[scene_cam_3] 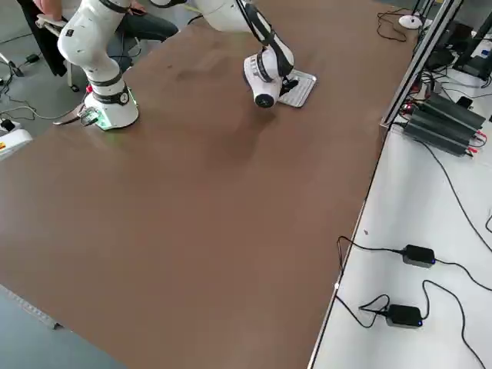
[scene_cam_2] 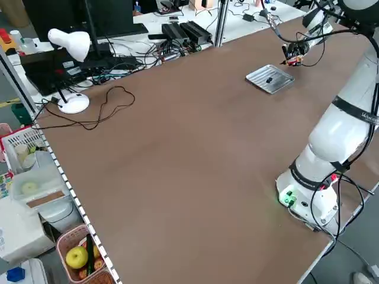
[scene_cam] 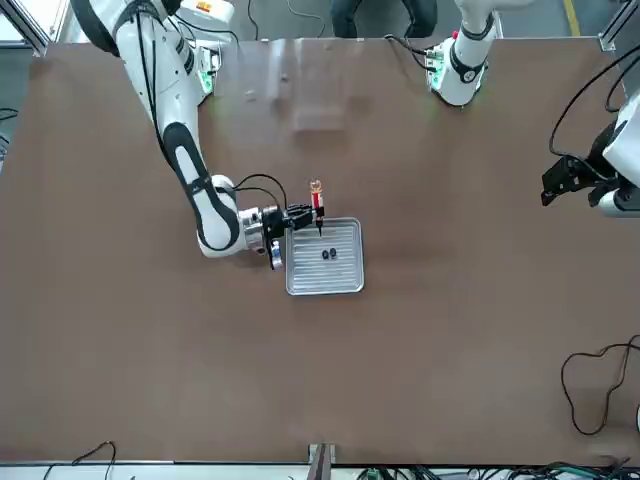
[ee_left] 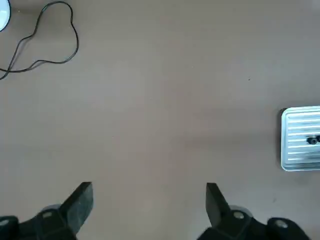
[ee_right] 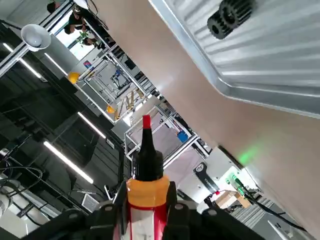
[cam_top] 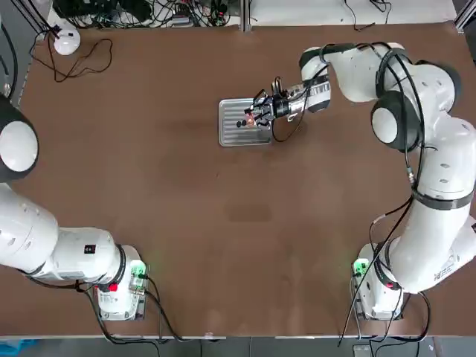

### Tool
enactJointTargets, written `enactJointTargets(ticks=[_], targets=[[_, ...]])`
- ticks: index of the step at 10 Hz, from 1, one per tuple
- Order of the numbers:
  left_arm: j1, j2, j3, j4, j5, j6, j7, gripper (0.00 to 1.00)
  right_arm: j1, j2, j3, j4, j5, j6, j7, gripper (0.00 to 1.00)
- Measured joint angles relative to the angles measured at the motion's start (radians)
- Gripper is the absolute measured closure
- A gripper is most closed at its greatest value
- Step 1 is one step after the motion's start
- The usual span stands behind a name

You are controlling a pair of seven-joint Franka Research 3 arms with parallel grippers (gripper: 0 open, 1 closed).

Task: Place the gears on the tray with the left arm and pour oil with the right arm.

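The right claw (scene_cam: pixel 303 217) is clamped on the small orange-red oil bottle with a dark nozzle (scene_cam: pixel 317 203), holding it tilted nozzle-down beside the ribbed silver-grey metal tray (scene_cam: pixel 340 279), probably so it can tip oil onto the two dark toothed gears (scene_cam: pixel 329 254) lying together there. The left claw (ee_left: pixel 147 205) hangs wide and empty over bare brown worktop (cam_top: pixel 149 193), well clear.

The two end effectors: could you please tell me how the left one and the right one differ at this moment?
The left end effector is open and empty; the right end effector is shut on the small orange-red oil bottle. The left hangs over bare brown table, well away from the ribbed silver metal tray; the right is at that tray's edge, near the two dark gears. Both are black and two-fingered.
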Motion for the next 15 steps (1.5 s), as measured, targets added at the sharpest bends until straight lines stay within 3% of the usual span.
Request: enactJointTargets(ticks=[7, 9, 12, 15], targets=[[-0.001, 0.001, -0.001, 0.000, 0.000, 0.001, -0.001, 0.00, -0.021, -0.017, -0.028, -0.002, -0.036, -0.003, -0.002, 0.68], [-0.001, 0.001, -0.002, 0.000, 0.000, 0.001, -0.002, 0.00, -0.093, -0.066, -0.033, 0.011, -0.131, -0.026, -0.004, 0.68], [-0.001, 0.001, -0.002, 0.000, 0.000, 0.001, -0.002, 0.00, -0.238, -0.104, -0.038, 0.075, -0.310, -0.164, -0.029, 0.68], [-0.001, 0.001, -0.002, 0.000, 0.000, 0.001, -0.003, 0.00, -0.389, -0.105, -0.041, 0.124, -0.453, -0.252, -0.240, 0.68]])
